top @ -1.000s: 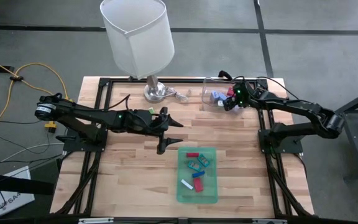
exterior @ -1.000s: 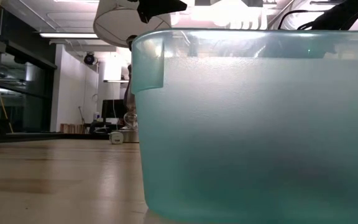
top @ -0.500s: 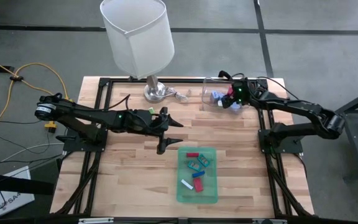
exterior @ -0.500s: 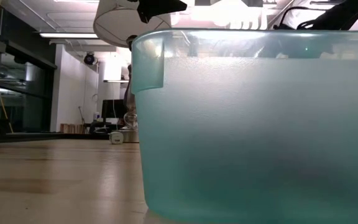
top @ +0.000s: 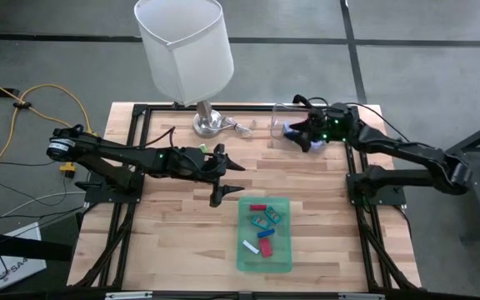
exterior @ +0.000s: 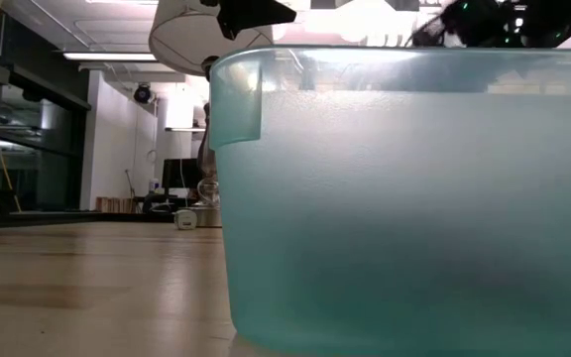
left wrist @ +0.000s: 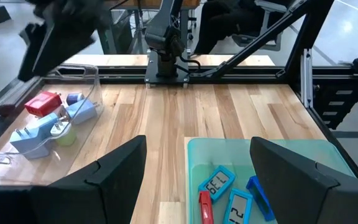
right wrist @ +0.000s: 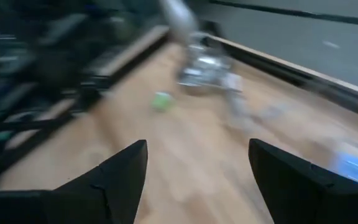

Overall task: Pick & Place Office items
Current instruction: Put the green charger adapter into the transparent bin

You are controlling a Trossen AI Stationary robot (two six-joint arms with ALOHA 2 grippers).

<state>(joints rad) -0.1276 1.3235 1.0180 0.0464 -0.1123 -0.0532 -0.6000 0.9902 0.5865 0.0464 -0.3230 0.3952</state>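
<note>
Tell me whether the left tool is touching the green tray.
Apart. In the high view the left tool sits over bare wood, clear of the green tray. Its wrist view shows both open fingers higher than the tray's rim.

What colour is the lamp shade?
White. The lamp shade shows best in the high view.

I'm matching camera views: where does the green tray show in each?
High: green tray, low centre-right, near table edge.
Low: its wall fills the right side.
Left wrist: bottom right, past the left pincer.
Right wrist: not in it.
Shared landmark: lamp base.
</note>
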